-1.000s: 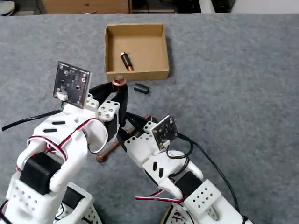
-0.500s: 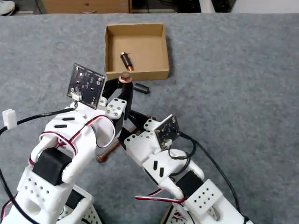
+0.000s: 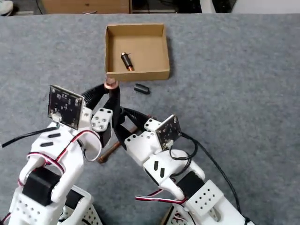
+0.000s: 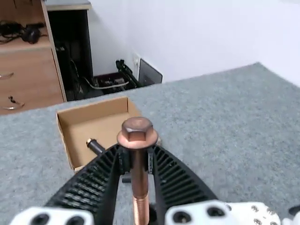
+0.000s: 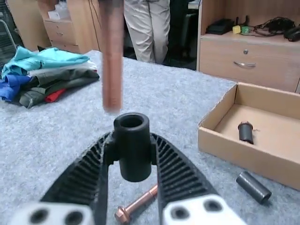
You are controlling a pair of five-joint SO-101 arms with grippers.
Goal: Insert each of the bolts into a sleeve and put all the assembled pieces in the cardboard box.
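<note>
A grey felt-covered table (image 3: 243, 70) is seen. On it a cardboard box (image 3: 138, 74) is set, a loose black sleeve (image 3: 141, 89) is laid just beside its front wall, and a copper bolt (image 3: 107, 153) is laid well apart from both.

A copper bolt (image 4: 136, 154) is held upright, tip just above the open mouth of an upright black sleeve (image 5: 132, 146); a second bolt (image 3: 108, 151) lies lower centre-left, a spare sleeve (image 3: 141, 89) lies just below the upper-centre cardboard box (image 3: 137, 75), and an assembled piece (image 3: 127, 61) lies inside it.
</note>
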